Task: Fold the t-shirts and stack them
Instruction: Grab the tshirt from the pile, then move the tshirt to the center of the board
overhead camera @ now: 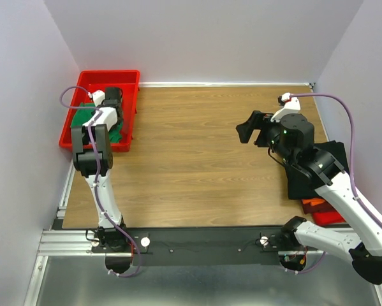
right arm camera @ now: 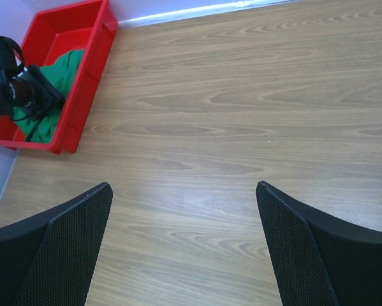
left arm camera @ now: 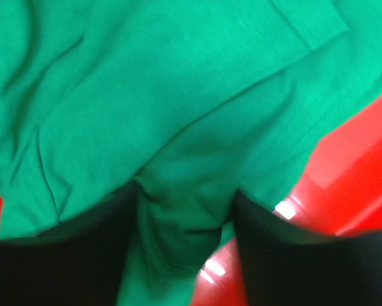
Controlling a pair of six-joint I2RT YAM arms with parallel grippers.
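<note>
Wood-grain table (overhead camera: pixel 197 146) bears a red plastic tray (overhead camera: pixel 132 78) at its far left corner. Crumpled inside the tray lies the green t-shirt (left arm camera: pixel 178 95). At the table's right edge sit the folded shirts (overhead camera: pixel 305 178), black with orange and red showing at the near side. The left gripper (left arm camera: pixel 185 197) reaches into the tray, jaws spread, with a ridge of green cloth between them. The right gripper (right arm camera: pixel 183 186) hangs released over bare wood.

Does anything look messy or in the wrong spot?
Yes: the green t-shirt lies crumpled and unfolded in the red tray at the far left, while the folded shirts sit stacked on the right.
</note>
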